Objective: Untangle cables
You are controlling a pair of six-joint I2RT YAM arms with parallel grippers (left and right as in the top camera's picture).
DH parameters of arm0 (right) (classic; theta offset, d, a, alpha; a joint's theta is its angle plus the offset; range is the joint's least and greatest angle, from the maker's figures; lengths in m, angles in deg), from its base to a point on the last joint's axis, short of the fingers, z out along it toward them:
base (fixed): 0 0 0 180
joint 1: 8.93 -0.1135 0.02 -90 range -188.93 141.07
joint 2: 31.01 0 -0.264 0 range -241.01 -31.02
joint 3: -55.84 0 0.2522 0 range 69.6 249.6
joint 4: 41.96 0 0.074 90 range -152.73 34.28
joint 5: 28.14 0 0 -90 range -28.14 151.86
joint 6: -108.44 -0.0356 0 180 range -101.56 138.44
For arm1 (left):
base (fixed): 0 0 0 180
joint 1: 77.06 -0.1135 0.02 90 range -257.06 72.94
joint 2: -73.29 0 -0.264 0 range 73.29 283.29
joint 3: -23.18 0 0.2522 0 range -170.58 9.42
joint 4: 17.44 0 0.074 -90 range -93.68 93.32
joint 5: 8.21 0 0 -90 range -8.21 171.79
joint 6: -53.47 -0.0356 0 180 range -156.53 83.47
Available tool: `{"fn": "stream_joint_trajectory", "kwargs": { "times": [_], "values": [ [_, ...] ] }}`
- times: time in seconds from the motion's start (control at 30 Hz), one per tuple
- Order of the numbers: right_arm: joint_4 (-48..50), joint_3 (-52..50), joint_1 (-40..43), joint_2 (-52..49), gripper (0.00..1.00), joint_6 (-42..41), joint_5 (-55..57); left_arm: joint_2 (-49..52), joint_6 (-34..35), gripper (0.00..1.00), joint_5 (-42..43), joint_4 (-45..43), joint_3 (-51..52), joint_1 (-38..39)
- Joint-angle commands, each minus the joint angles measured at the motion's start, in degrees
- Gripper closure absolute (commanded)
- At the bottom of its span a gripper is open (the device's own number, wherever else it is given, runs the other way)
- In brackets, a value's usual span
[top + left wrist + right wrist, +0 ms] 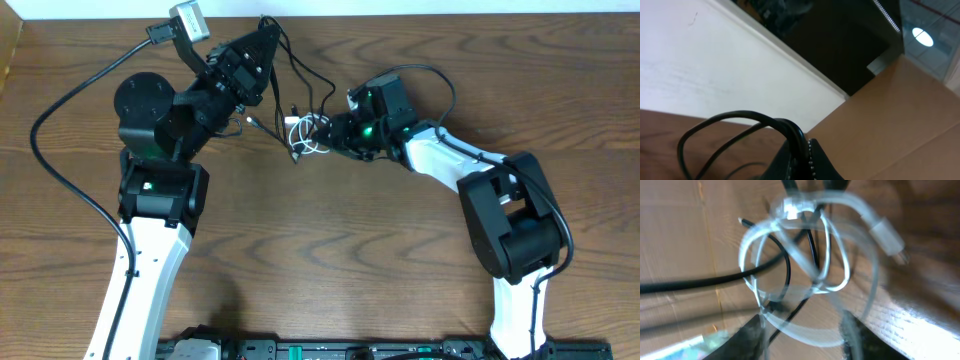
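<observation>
Hovering with right gripper [802,340] just above white cable [302,138] loops, jaws apart, gripping nothing | lying centre-table toward far edge, entwined with black cable [312,75] | stretching diagonally up-left from there to left gripper [262,30], clamped shut, apparently on that black cable | nearer: right arm | resting on bare wood table [330,250], free space all round

A dark brown wood-grain table [330,260] fills the overhead view; a pale strip of lighter surface [450,6] runs beyond the table's far edge. From the left wrist, a plain white wall panel [715,60] rises behind the table; a flat tan cardboard-coloured board [900,115] stands beside that panel, also behind the table; a dark shadowed recess [840,45] opens above them; a bright oval ceiling lamp [922,36] glows high over the table. Light glares off the tabletop in the right wrist view.
</observation>
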State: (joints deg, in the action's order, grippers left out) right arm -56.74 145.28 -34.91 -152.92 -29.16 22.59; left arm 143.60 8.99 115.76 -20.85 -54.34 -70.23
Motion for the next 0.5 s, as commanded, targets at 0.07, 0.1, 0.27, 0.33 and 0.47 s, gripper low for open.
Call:
{"fn": "stream_joint_trajectory", "kwargs": {
  "times": [0.07,0.1,0.27,0.33,0.47],
  "values": [
    [-1.8,0.4,-1.3,-1.3,0.73,3.9,5.4,-0.3,5.1,0.92,-1.3,-3.8,-1.6,-1.9],
    [-2.5,0.4,-1.4,-1.3,0.76,4.3,7.1,-0.3,6.4,0.92,-1.4,-4.3,-1.6,-2.5],
    [-5.9,0.4,-1.4,-1.3,0.8,6.6,16.0,-0.3,15.5,0.92,-1.6,-4.9,-1.6,-6.3],
    [-5.8,0.4,-1.3,-1.3,0.81,6.6,17.7,-0.3,18.8,0.92,-1.6,-4.9,-1.6,-7.5],
    [-4.1,0.4,-0.3,-1.3,0.78,6.6,17.7,-0.3,24.2,0.92,0.0,-4.9,-1.6,-8.9]
  ]
}}
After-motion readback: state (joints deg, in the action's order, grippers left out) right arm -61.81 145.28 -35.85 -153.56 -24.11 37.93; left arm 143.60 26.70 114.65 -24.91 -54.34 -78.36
